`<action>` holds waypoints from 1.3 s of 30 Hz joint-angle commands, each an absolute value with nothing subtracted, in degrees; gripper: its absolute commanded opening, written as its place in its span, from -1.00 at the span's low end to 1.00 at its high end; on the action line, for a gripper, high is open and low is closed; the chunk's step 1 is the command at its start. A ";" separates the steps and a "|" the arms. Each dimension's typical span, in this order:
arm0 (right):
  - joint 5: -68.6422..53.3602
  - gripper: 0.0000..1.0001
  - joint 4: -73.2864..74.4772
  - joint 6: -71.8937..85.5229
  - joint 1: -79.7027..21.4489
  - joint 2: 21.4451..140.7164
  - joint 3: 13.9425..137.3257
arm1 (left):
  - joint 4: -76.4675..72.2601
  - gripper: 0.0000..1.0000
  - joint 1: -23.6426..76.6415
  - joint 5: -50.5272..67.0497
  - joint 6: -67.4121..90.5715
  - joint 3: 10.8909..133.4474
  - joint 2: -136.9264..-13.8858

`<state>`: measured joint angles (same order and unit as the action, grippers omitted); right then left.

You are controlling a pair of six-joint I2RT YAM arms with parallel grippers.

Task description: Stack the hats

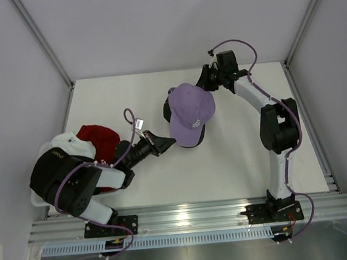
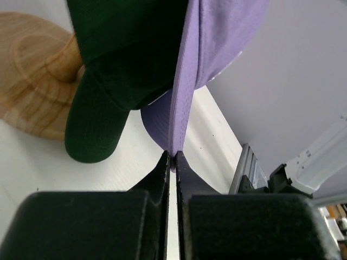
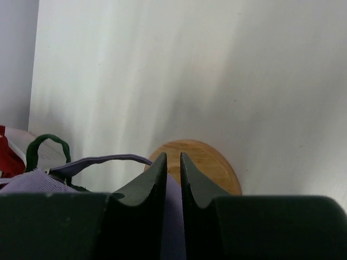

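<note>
Looking down the left gripper [image 2: 172, 157], we see its jaws pressed tight on the brim edge of the lavender cap [image 2: 217, 49]. The right gripper [image 3: 173, 160] stands narrow, with lavender fabric between its fingers at the cap's back. The cap sits over a dark green cap [image 2: 108, 81] by the wooden stand [image 2: 32, 81]. A red cap [image 1: 100, 136] lies near the left arm's base.

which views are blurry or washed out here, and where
Top external: evenly lit, the lavender cap crisp, no glare. Left wrist: the left gripper is a dark near blur at the bottom. Right wrist: right gripper soft, pale light streaks across the table.
</note>
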<state>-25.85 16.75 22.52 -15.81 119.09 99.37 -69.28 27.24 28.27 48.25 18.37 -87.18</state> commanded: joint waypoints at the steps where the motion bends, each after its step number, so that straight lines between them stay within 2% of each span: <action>1: -20.75 -0.61 18.19 23.73 -16.08 113.21 103.36 | -75.85 -0.99 29.44 17.78 51.49 15.65 -86.22; 8: -19.95 -0.55 20.56 22.76 -18.37 115.31 107.40 | -69.17 -0.99 33.66 6.16 55.45 14.07 -89.56; 18: -17.85 -0.51 22.49 21.98 -22.23 117.77 113.29 | -78.66 -0.95 35.86 1.49 59.86 11.25 -94.39; 21: -16.18 -0.44 23.81 20.31 -23.46 118.47 114.43 | -81.03 -0.71 35.86 0.88 58.54 10.03 -94.31; 22: -16.17 -0.42 23.91 20.04 -23.55 118.82 114.69 | -81.04 -0.48 35.86 0.88 57.93 10.02 -93.87; 24: -16.00 -0.42 24.34 19.43 -23.90 119.61 115.92 | -78.85 -0.28 35.86 1.66 55.47 10.98 -91.33; 25: -16.00 -0.39 24.87 19.25 -24.08 120.75 116.80 | -75.01 0.01 35.86 2.10 54.50 11.33 -90.10; 27: -15.82 -0.35 28.10 18.02 -24.17 122.25 121.00 | -69.64 0.23 35.86 2.72 50.73 13.34 -85.10; 28: -15.82 -0.26 29.34 17.23 -24.26 123.39 122.42 | -66.48 0.39 35.86 2.55 49.32 13.88 -82.90; 30: -14.86 -0.11 31.98 14.86 -24.34 123.66 124.71 | -54.71 0.51 35.86 0.89 44.32 16.68 -74.56; 31: -14.16 0.09 32.60 13.90 -24.35 123.58 126.46 | -49.45 0.63 35.86 -2.69 42.38 17.92 -71.40; 33: -11.53 0.32 33.66 11.18 -24.35 122.00 127.52 | -32.89 0.79 35.51 -7.01 35.62 24.04 -62.81; 34: -10.12 0.57 33.66 10.47 -24.35 121.12 127.96 | -28.96 0.89 34.55 -8.51 33.16 25.65 -60.58; 37: -4.50 0.99 33.31 8.01 -24.08 116.99 127.97 | -19.01 0.94 28.16 -2.75 26.90 34.17 -57.05; 39: -2.73 0.99 33.83 7.47 -23.12 114.10 128.06 | -13.31 0.93 25.24 5.86 26.55 41.87 -58.09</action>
<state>-8.40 33.04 11.16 -23.94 121.60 124.73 -28.23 29.32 -0.82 34.09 32.97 -58.13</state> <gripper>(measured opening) 0.988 0.965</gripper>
